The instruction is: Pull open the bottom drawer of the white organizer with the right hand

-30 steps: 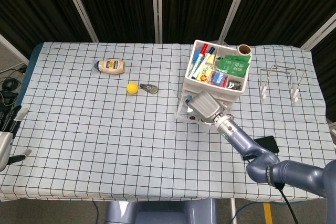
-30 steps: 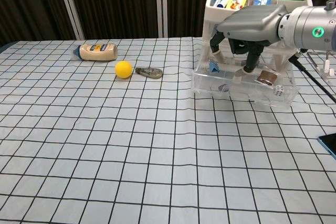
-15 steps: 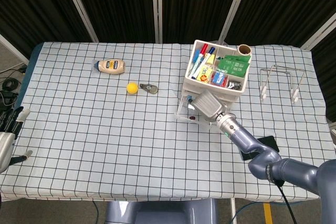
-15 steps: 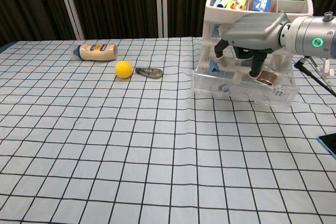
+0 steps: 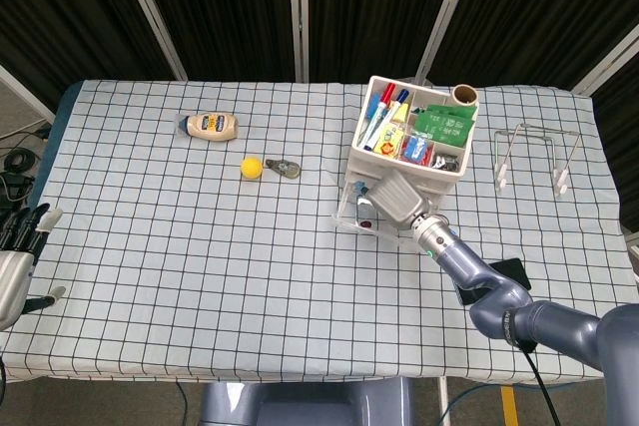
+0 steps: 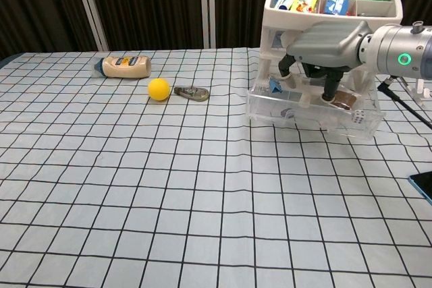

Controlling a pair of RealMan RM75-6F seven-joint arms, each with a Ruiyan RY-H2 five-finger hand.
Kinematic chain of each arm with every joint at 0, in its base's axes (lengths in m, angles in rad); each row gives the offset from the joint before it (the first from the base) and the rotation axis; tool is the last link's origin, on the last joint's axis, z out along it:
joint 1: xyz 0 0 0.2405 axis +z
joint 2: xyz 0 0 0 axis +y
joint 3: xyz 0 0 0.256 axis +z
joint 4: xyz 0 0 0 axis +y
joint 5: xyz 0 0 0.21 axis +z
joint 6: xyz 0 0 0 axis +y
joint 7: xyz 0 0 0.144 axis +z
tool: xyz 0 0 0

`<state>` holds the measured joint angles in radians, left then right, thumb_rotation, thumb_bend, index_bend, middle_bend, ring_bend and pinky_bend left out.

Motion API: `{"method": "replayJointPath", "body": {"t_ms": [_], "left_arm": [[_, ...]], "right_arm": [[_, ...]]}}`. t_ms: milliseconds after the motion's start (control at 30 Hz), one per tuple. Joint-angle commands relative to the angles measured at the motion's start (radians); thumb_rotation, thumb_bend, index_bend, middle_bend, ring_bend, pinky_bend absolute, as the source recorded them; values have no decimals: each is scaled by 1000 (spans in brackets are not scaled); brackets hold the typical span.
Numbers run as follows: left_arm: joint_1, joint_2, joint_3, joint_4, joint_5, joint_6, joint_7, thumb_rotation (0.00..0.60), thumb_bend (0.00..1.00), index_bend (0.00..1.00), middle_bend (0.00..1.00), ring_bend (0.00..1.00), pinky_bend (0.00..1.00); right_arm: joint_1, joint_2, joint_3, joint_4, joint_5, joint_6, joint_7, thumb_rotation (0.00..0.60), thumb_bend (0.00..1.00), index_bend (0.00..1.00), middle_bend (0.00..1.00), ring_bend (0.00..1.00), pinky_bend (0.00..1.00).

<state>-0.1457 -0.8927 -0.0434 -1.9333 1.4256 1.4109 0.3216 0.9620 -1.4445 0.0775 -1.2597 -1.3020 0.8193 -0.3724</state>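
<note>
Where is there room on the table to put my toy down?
Lots of bare cloth in front of the yellow ball, the correction tape and the bottle. It is crowded by the white organizer, where the right hand reaches into the bottom drawer.

Yellow ball (image 6: 158, 89), white organizer (image 6: 283, 21)

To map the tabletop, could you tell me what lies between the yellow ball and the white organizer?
A small grey correction tape lies just beside the yellow ball; beyond it, bare checkered cloth runs to the white organizer, clearest in chest view.
</note>
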Motion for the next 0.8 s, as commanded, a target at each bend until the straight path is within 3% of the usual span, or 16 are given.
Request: {"method": "replayJointPath", "body": {"t_ms": [33,633,800], "left_arm": [[-1,0,0,-1,-2,-2,2,600,18,0,0,0,0],[-12,-2,1,3,-9,-20,-2,600,19,0,0,0,0],[-14,-2,0,3,-10,-22,-5,600,19,0,0,0,0]], "right_arm": [[-2,-5,2,8,-2,-1,-1,600,80,494,1000,1000,920],[-13,-37,12,59,-2,-16,1,600,88,535,1000,1000,919],[-15,-38,15,54,-12,-12,6,600,150,550,1000,1000,919]]}}
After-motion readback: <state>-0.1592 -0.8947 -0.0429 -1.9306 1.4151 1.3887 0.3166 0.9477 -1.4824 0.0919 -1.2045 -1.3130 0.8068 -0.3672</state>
